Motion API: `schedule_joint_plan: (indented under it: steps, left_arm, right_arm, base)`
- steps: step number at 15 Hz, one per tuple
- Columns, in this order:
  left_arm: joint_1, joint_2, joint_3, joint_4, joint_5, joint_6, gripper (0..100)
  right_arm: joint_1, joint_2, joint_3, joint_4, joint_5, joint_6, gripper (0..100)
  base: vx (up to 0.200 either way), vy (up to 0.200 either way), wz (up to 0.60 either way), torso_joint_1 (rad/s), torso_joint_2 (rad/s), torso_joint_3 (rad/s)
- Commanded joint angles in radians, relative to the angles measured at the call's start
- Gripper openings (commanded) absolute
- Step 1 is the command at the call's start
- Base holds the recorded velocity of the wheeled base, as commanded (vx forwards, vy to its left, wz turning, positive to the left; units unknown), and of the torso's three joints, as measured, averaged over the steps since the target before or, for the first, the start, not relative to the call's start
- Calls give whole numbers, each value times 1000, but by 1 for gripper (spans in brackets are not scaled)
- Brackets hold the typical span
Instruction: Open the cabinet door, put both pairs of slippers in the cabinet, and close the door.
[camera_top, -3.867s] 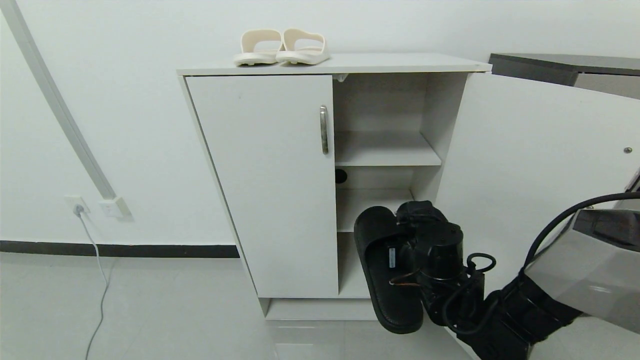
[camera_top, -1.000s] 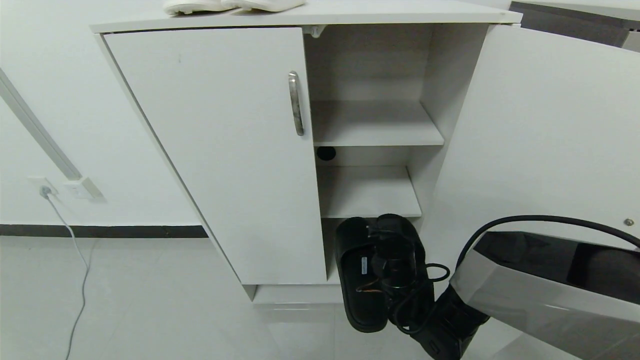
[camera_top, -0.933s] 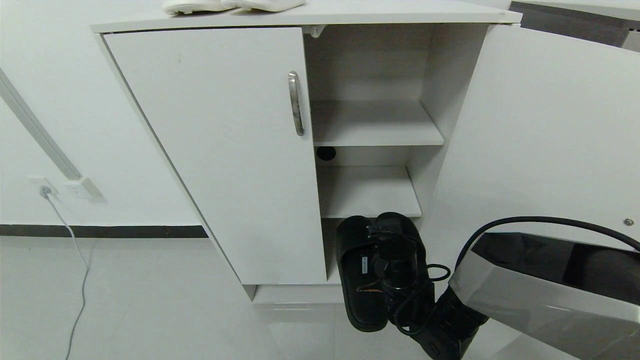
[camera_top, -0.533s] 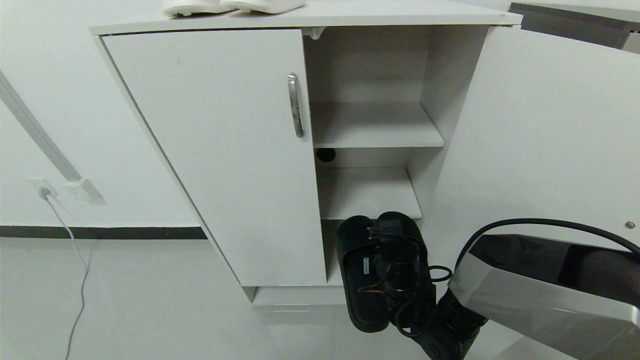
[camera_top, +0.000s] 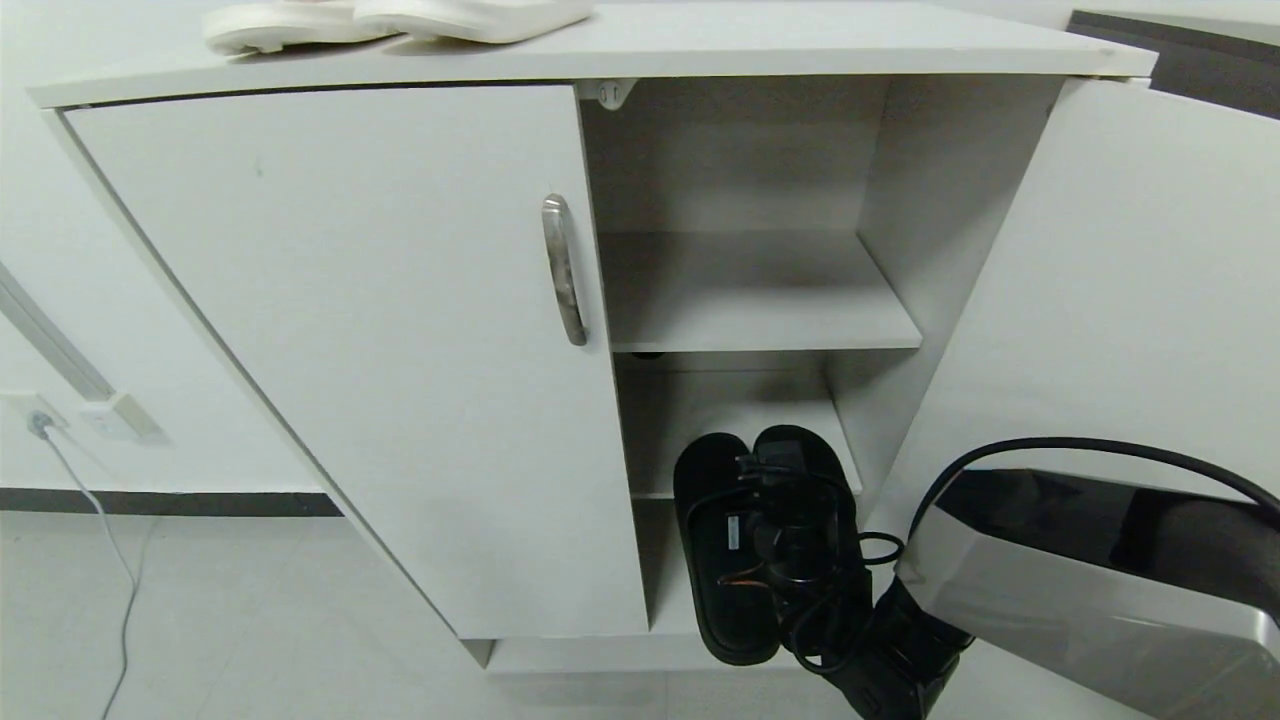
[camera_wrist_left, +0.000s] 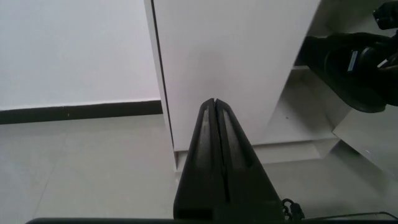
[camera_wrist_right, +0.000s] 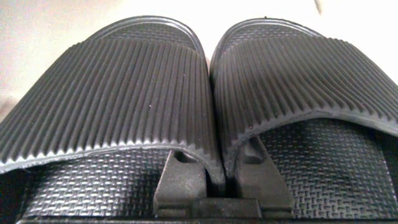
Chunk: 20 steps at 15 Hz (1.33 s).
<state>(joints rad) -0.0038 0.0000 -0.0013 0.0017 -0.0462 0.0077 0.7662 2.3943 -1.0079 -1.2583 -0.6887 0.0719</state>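
Right tool: the right tool (camera_top: 790, 540) is clamped on the black slippers (camera_top: 725, 545). In the right wrist view its two fingers (camera_wrist_right: 180, 180) sit under the ribbed straps and pinch the two adjoining strap edges together.
Black slippers: the pair is held side by side, off the floor, with its far ends pointing into the cabinet (camera_top: 800, 40). From the head view one slipper lies just left of the tool and the other is mostly under it.
Slippers' place: they are at the open right half, in front of the lowest compartment, and their far ends overlap the front edge of the middle shelf (camera_top: 730, 430). I cannot tell whether they are past the cabinet's front.
Left tool: the left tool (camera_wrist_left: 214, 109) has its fingers pressed together with nothing between them. It is low over the floor (camera_wrist_left: 81, 168), in front of the left door (camera_top: 350, 340).
Cream slippers: the cream slippers (camera_top: 400, 18) lie side by side on top of the cabinet, above the left door.
Doors: the left door is closed, and its metal handle (camera_top: 563, 270) is upright at its inner edge. The right door (camera_top: 1130, 300) is swung wide open.
Upper shelf: the upper shelf (camera_top: 750, 290) is bare.
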Motion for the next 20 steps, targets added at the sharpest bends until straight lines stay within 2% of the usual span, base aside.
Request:
schedule_joint_plan:
  steps: [1,5,15,20]
  left_arm:
    - [1,2,0,0,0,0,0]
    - [1,2,0,0,0,0,0]
    - [1,2,0,0,0,0,0]
    - [1,2,0,0,2,0,0]
  right_arm:
    - [1,5,-3,0,0,-1,0]
    - [-16,6,-12,2,6,-1,0]
    - [-82,94,-348,229,12,6,0]
    - [-125,167,-575,367,15,5,0]
  base:
    - [0,0,0,0,0,0]
    - [0,0,0,0,0,0]
    - [0,0,0,0,0,0]
    - [0,0,0,0,0,0]
